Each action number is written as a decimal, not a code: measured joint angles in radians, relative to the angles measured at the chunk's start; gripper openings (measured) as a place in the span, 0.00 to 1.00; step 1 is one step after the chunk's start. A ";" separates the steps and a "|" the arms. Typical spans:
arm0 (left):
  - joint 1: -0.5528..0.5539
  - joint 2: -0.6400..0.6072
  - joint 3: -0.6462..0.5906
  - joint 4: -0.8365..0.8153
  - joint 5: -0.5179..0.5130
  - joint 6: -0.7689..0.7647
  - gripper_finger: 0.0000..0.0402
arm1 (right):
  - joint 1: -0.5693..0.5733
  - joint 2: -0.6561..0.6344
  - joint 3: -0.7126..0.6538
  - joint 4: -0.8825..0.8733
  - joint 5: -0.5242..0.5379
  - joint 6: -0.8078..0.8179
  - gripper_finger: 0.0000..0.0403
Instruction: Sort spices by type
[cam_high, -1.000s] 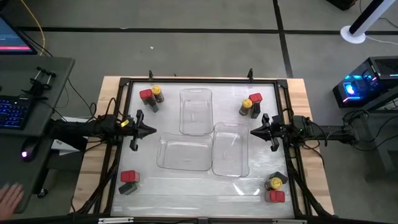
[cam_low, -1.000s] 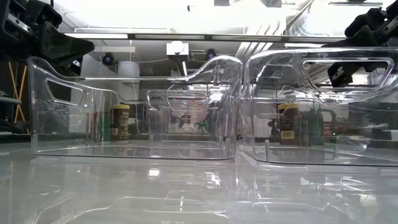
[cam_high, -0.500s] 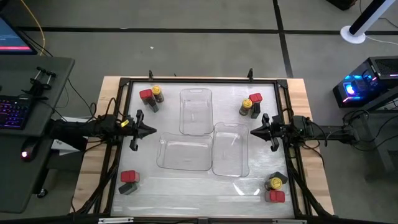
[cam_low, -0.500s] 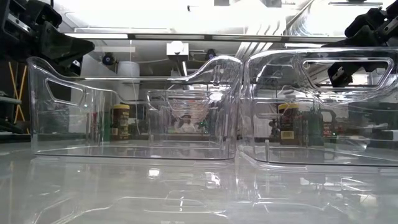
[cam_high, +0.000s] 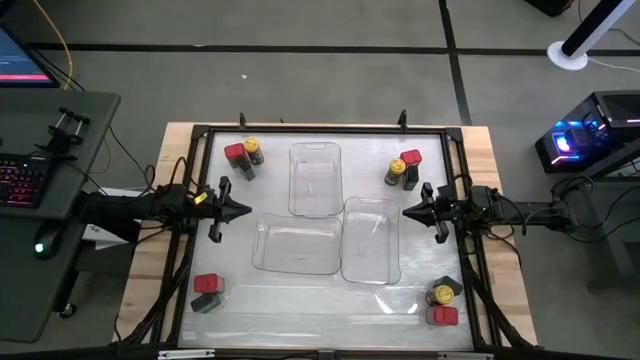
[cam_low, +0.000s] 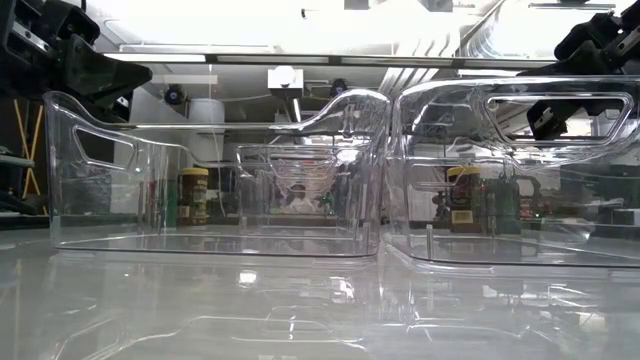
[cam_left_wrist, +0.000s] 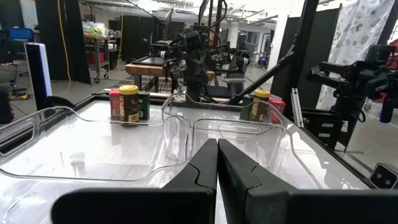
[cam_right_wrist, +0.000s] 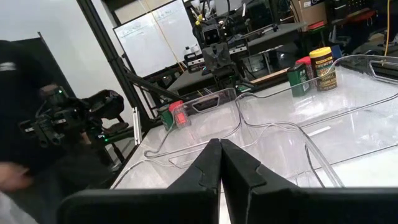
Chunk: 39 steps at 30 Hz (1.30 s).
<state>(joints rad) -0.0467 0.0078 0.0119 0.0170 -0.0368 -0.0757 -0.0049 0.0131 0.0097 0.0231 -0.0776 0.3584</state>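
Note:
The spices stand upright on the white table in four corner groups. At the far left are a red-topped one (cam_high: 234, 152), a yellow-lidded jar (cam_high: 251, 147) and a dark one (cam_high: 245, 168). The far right group (cam_high: 404, 169) has the same three kinds. Near left stand a red one (cam_high: 207, 284) and a dark one (cam_high: 206, 302). The near right holds a yellow-lidded jar (cam_high: 441, 296) with a red one (cam_high: 443, 316). My left gripper (cam_high: 247, 210) is shut above the table's left side. My right gripper (cam_high: 405, 211) is shut above the right side. Both point level at the middle, holding nothing.
Three clear plastic trays fill the middle: one at the far centre (cam_high: 314, 180), one near left of centre (cam_high: 297, 245), one right of centre (cam_high: 371, 240). A black frame (cam_high: 200, 135) borders the table. A desk with a keyboard (cam_high: 20, 185) stands to the left.
Both arms have kept still and the spices have not moved. A person's hand that showed by the desk, left of the table's near corner, has gone out of view.

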 joint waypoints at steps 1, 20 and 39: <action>0.000 0.000 0.000 0.000 0.000 0.000 0.00 | 0.000 0.000 0.000 0.000 0.000 0.000 0.00; 0.005 0.027 0.001 0.507 -0.169 -0.190 0.00 | 0.000 0.000 0.000 0.000 0.000 0.000 0.00; 0.634 1.021 1.125 -0.750 -0.251 -0.439 0.00 | 0.000 0.000 0.000 0.000 0.000 0.000 0.00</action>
<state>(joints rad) 0.5869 1.0289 1.1367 -0.7326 -0.2882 -0.5149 -0.0049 0.0130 0.0097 0.0231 -0.0776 0.3581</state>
